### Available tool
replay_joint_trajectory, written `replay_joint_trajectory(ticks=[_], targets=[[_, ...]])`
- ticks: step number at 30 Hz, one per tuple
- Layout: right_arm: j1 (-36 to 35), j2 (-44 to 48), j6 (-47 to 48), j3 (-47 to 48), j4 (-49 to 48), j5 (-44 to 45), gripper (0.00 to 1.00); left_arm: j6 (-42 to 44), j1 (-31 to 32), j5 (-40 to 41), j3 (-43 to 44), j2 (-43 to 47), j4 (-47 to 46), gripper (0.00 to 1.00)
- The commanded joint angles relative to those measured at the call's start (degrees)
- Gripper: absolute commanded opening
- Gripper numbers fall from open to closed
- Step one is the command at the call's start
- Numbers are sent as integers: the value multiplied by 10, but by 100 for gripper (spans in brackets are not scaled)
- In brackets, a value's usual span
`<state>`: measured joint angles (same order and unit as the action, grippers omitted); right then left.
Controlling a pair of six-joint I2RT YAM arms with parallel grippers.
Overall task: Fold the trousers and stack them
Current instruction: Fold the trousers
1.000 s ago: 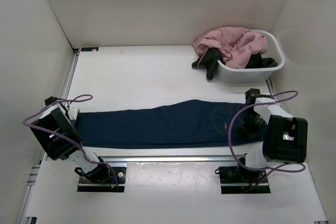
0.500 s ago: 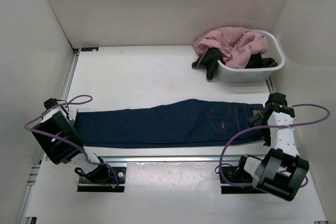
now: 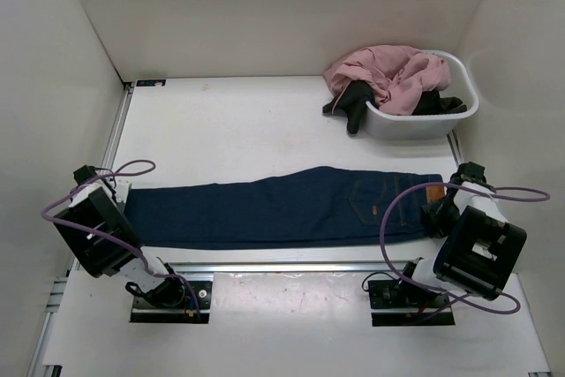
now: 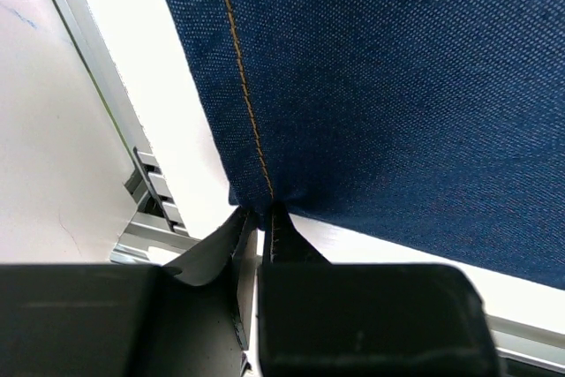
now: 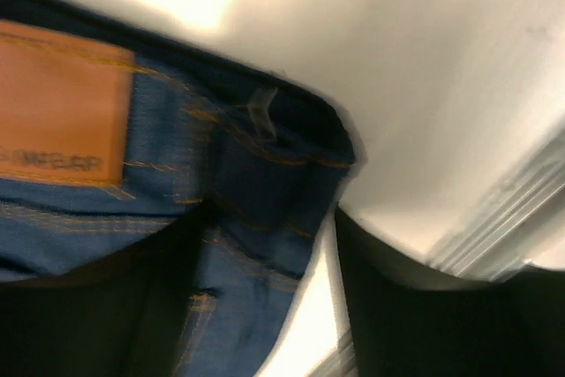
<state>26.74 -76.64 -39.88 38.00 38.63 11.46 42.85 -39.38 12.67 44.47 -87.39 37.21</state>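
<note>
The dark navy trousers lie flat and stretched across the near part of the table, with the leg hems at the left and the waist at the right. My left gripper is shut on the hem; in the left wrist view its fingertips pinch the denim at the orange seam. My right gripper is open at the waist end. In the right wrist view its jaws straddle the waistband corner, beside the tan patch. That view is blurred.
A white basket stands at the back right, holding a pink garment and a black garment that hangs over its left rim. An aluminium rail runs along the near edge. White walls enclose the table.
My right gripper has turned and shifted a little to the right at the waist end of the trousers. The left gripper has kept its hold on the hem and barely moved.
</note>
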Motion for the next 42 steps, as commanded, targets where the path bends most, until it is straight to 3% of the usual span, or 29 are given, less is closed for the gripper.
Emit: replay_joint_trajectory(ticks=[1,3,5,8,11,16,22,24,30,35,40,42], targets=[[1,-25,4,-13,-57,14,53,0,-11,-6,-11,7,-4,18],[1,-25,10,-18,-68,14,46,0,-11,-6,-6,7,7,26],[1,-31,19,-18,-73,8,31,7,-16,-11,4,13,19,36],[6,-31,33,-18,-79,8,11,12,-29,-40,47,19,68,42],[6,-31,38,-13,-79,14,0,12,-54,-83,127,14,134,44],[6,-7,54,1,-68,31,0,-1,-65,-137,216,-5,175,48],[1,43,76,44,-30,73,0,-48,-32,-171,215,-91,175,49],[-31,54,85,62,-4,111,0,-61,-20,-178,204,-128,168,51],[-186,84,107,125,44,267,0,-74,16,-177,168,-151,132,56],[-434,91,97,186,100,383,0,-85,58,-188,140,-146,119,55],[-735,21,-102,252,251,480,0,-97,70,-137,94,-133,88,14],[-851,-12,-203,299,303,517,0,-102,70,-115,84,-121,63,14]])
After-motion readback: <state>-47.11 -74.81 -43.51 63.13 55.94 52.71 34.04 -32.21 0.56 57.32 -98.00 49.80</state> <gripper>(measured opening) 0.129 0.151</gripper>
